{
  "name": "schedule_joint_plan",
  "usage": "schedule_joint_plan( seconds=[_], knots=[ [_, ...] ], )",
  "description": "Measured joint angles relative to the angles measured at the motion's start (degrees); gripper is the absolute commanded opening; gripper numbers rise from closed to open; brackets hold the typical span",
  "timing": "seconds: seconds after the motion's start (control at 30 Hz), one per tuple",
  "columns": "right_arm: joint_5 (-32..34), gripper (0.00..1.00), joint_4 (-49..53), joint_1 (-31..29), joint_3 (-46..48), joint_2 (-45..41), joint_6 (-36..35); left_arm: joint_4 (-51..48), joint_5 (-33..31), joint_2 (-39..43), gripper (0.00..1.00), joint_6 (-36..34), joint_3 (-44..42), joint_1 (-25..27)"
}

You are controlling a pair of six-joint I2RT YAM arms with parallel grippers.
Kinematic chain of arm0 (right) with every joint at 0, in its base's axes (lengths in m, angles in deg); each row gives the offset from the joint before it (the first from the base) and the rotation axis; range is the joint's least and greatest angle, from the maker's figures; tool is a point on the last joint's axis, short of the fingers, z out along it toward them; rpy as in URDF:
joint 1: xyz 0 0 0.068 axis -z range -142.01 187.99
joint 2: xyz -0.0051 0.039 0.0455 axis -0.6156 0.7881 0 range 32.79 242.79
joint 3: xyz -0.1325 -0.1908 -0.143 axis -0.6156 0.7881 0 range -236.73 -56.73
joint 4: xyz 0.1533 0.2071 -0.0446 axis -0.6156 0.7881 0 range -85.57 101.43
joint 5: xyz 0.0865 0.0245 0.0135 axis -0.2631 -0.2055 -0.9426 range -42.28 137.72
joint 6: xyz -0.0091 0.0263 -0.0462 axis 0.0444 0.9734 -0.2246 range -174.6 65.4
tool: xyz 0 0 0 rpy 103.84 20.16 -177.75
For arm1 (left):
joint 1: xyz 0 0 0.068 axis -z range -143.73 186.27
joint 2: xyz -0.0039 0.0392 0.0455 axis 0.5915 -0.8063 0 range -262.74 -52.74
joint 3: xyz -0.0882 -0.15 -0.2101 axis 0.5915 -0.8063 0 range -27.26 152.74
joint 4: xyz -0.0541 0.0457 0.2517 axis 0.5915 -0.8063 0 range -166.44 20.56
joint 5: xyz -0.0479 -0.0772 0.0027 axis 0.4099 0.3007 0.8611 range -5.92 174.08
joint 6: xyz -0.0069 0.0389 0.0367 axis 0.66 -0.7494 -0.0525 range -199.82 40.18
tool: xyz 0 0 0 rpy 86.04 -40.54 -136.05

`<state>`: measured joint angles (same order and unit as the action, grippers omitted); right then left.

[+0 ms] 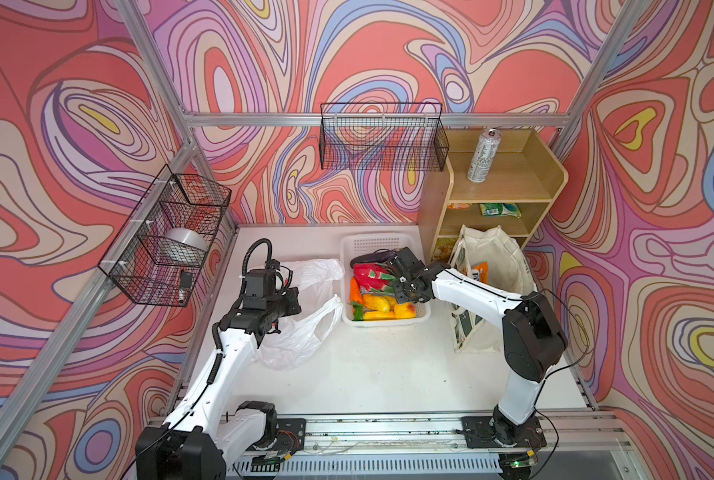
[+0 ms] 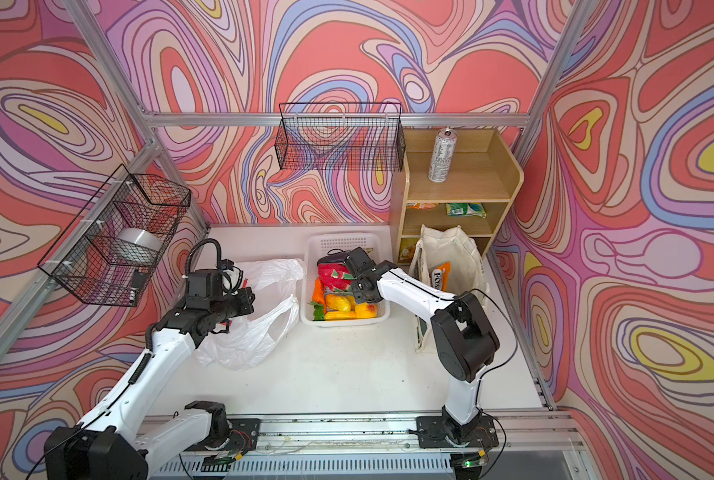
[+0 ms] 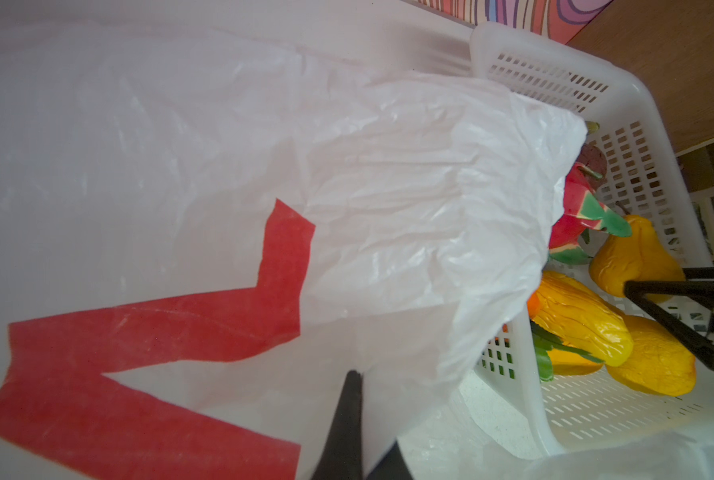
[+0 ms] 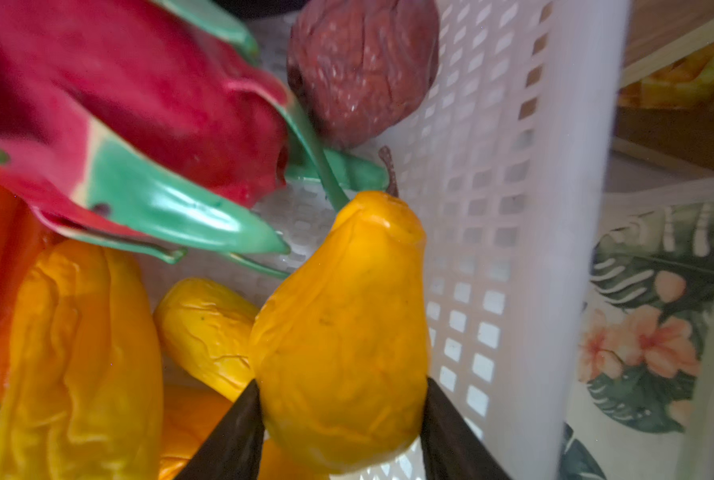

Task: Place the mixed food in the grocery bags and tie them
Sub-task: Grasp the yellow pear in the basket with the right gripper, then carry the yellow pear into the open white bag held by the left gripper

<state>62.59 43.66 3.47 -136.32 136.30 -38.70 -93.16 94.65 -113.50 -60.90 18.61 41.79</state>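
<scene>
The thin white plastic bag (image 1: 305,332) (image 2: 259,332) with red letters (image 3: 160,324) lies on the table left of the white lattice basket (image 1: 376,243) (image 4: 575,208). My left gripper (image 1: 291,301) (image 3: 353,415) is shut on a fold of its film. Inside the basket lie a pink dragon fruit (image 1: 368,276) (image 4: 139,104), an orange carrot (image 1: 354,291), a purple eggplant (image 1: 368,258) and several yellow fruits. My right gripper (image 1: 403,296) (image 4: 342,380) reaches into the basket, its fingers pressed against both sides of a yellow pear-shaped fruit (image 4: 347,311) (image 2: 365,309). The cream canvas tote (image 1: 492,257) (image 2: 451,249) stands at the right.
A wooden shelf (image 1: 505,183) at the back right carries a tall silver can (image 1: 483,156) and a green snack packet (image 1: 499,209). An orange packet (image 1: 478,272) sits in the tote. Black wire baskets hang on the back wall (image 1: 382,137) and the left wall (image 1: 168,237).
</scene>
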Motion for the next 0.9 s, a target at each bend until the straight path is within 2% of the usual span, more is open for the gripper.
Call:
schedule_joint_plan(
  seconds=[0.23, 0.33, 0.43, 0.53, 0.63, 0.9],
  knots=[
    [-4.8, 0.41, -3.7, 2.4, 0.0, -10.5, 1.3, 0.0, 0.4, 0.0, 0.0, 0.0, 0.0, 0.0],
    [-12.1, 0.41, -7.1, 2.6, 1.1, -14.3, 1.2, 0.0, 1.0, 0.0, 0.0, 0.0, 0.0, 0.0],
    [-23.9, 0.41, -11.3, 2.5, 2.9, -16.4, 1.4, 0.0, 2.0, 0.0, 0.0, 0.0, 0.4, 0.0],
    [-33.9, 0.41, -16.7, 1.6, 5.5, -16.4, 3.1, -0.1, 3.2, 0.0, 0.0, 0.0, 1.4, 0.0],
    [-39.9, 0.41, -21.1, -1.4, 7.8, -15.1, 5.4, -0.2, 4.3, 0.0, 0.0, 0.0, 2.8, 0.0],
    [-47.0, 0.4, -33.0, -10.4, 8.7, -6.1, 12.1, -0.7, 6.6, 0.0, 0.0, -0.2, 5.2, 0.0]
  ],
)
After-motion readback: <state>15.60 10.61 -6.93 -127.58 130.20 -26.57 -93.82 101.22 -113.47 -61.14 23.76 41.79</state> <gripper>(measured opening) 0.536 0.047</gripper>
